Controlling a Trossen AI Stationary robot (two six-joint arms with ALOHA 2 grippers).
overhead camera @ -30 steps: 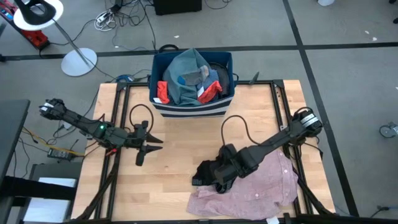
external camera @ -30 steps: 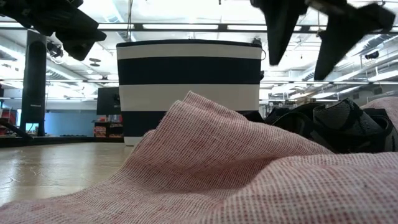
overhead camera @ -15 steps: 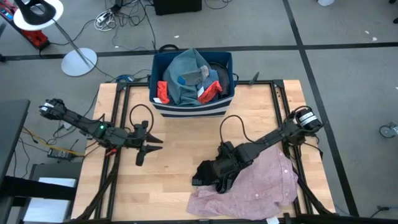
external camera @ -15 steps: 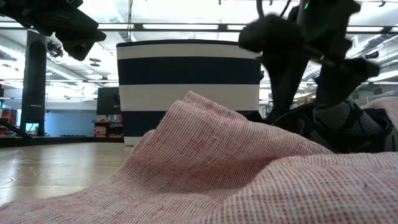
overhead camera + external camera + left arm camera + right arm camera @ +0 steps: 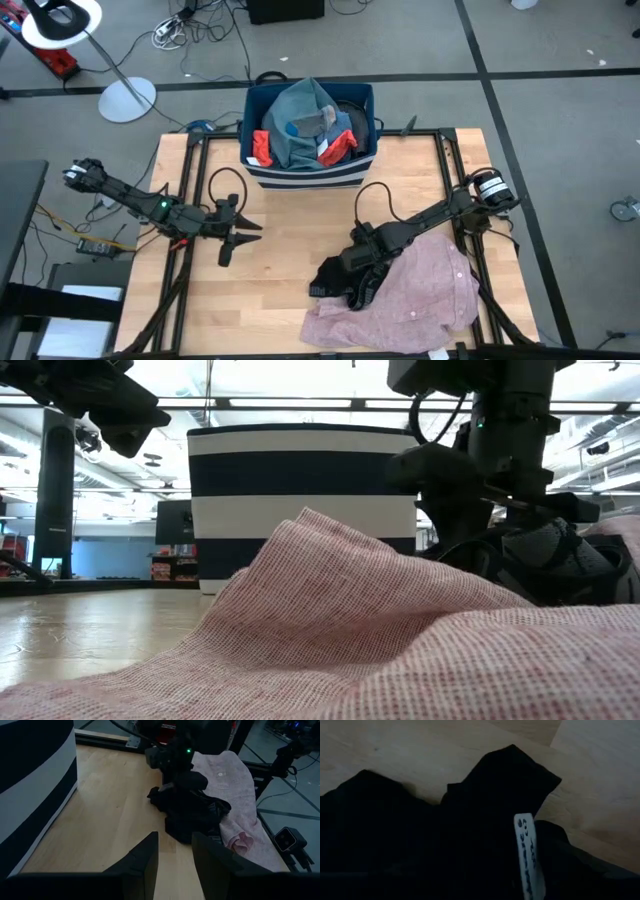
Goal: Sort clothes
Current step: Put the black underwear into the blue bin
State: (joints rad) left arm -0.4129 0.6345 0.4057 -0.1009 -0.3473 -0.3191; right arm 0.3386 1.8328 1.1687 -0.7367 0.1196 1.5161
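Waiting over the left part of the wooden table (image 5: 280, 290): left gripper (image 5: 237, 239), fingers spread moderately apart with bare wood showing between them in the left wrist view, holding nothing and touching no fabric.

Standing at the table's far edge, near the middle: dark blue bin with white stripes (image 5: 311, 170), carrying a teal-grey garment (image 5: 300, 125) heaped on top, small red pieces (image 5: 262, 147) poking out at both sides, and a bright blue piece (image 5: 292, 129) peeking near the centre.

Lying right of centre toward the near edge: black garment (image 5: 335, 281), crumpled, resting partly on bare wood and partly against the large pink shirt (image 5: 420, 295). Showing at close range in the right wrist view: a white label (image 5: 527, 855) stitched on the black fabric.

Pressing down onto the black garment: right gripper (image 5: 362, 278), fingertips buried in the dark folds, opening impossible to tell.

Spreading out at the right near corner: the pink shirt, reaching toward the table's right and near edges, one fold rising high in the low view in front of the striped bin.
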